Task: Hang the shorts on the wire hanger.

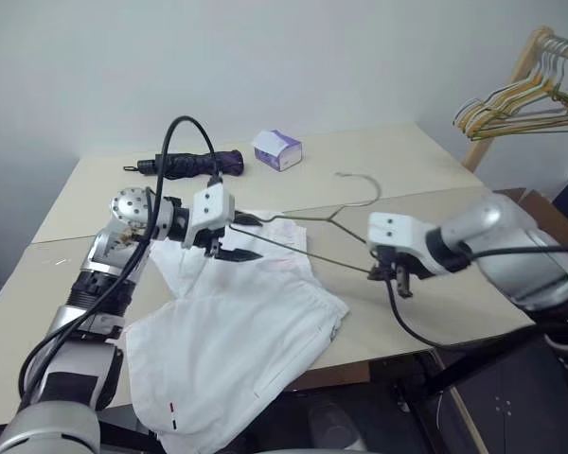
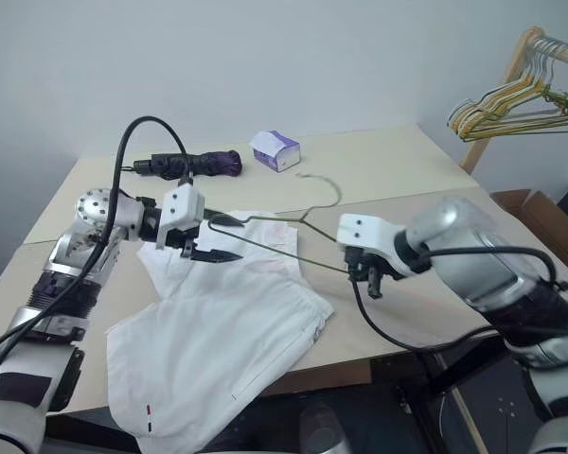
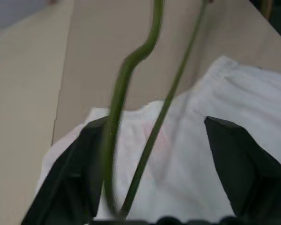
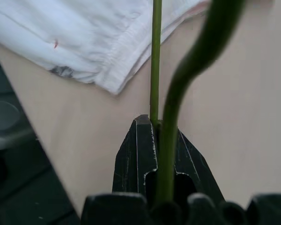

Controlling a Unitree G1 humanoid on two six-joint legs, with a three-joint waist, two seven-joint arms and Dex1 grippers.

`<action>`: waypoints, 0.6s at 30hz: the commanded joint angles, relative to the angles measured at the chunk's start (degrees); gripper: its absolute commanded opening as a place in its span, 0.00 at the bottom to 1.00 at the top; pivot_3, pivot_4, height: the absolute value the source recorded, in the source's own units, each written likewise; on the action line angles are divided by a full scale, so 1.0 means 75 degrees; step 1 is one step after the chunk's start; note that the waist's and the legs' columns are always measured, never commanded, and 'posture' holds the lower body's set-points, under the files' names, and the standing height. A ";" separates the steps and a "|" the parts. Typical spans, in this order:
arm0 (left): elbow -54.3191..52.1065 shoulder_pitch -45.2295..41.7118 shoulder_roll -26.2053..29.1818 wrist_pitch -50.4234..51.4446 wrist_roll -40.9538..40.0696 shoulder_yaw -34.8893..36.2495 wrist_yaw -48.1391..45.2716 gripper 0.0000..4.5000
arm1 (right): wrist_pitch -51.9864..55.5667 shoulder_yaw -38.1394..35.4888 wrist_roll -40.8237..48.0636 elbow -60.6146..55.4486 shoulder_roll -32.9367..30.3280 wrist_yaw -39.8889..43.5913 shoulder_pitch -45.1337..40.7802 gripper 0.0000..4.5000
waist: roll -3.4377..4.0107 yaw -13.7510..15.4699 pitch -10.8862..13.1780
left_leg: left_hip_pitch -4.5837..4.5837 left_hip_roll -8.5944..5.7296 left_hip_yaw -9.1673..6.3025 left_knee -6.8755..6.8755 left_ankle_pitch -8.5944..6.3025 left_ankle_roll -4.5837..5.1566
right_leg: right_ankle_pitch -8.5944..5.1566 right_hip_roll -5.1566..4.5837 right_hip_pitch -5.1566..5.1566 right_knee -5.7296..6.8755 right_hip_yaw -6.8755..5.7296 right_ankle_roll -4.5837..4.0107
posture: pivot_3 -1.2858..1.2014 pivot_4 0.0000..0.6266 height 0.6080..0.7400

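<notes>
Two beige tabletops (image 1: 407,161), white wall (image 1: 265,57)

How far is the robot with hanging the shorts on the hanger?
Done: the hanger is lifted off the table. In hand: the right hand is shut on one corner of it, while the left hand stands open around the other. Left: the shorts lie flat on the table, not yet hung.

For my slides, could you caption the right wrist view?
Right gripper shut on the wire hanger, shorts beyond.
</notes>
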 commanded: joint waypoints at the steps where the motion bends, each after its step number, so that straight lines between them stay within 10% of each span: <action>1: -0.0193 0.0039 0.0070 0.0323 -0.0374 0.0698 0.0574 0.99 | 0.0813 -0.1266 0.0837 -0.0395 -0.0145 -0.0141 0.0814 0.00 | -0.0001 -0.0017 -0.0001 | 0.0000 0.0001 0.0000 0.0001 0.0000 0.0000 | 0.0000 0.0002 0.0002 0.0000 0.0000 -0.0001 | 0.36 0.00 1.00; 9: -0.1995 0.1217 0.0192 0.1652 -0.1437 0.1546 0.1101 0.99 | 0.2937 -0.3102 0.2704 0.0016 0.0340 -0.0346 0.2315 0.00 | 0.0007 -0.0036 -0.0006 | 0.0002 0.0009 0.0006 0.0007 -0.0003 -0.0001 | 0.0002 0.0006 0.0010 0.0010 0.0000 -0.0004 | 0.36 0.01 1.00; 18: -0.3663 0.2545 0.1157 0.2572 -0.2783 0.1903 0.0026 0.99 | 0.2684 -0.2033 0.3186 0.1763 0.0536 -0.0317 0.2207 0.00 | 0.0010 -0.0004 -0.0008 | 0.0017 0.0018 0.0010 0.0008 -0.0025 -0.0031 | 0.0002 0.0011 0.0016 -0.0007 0.0004 -0.0004 | 0.37 0.02 1.00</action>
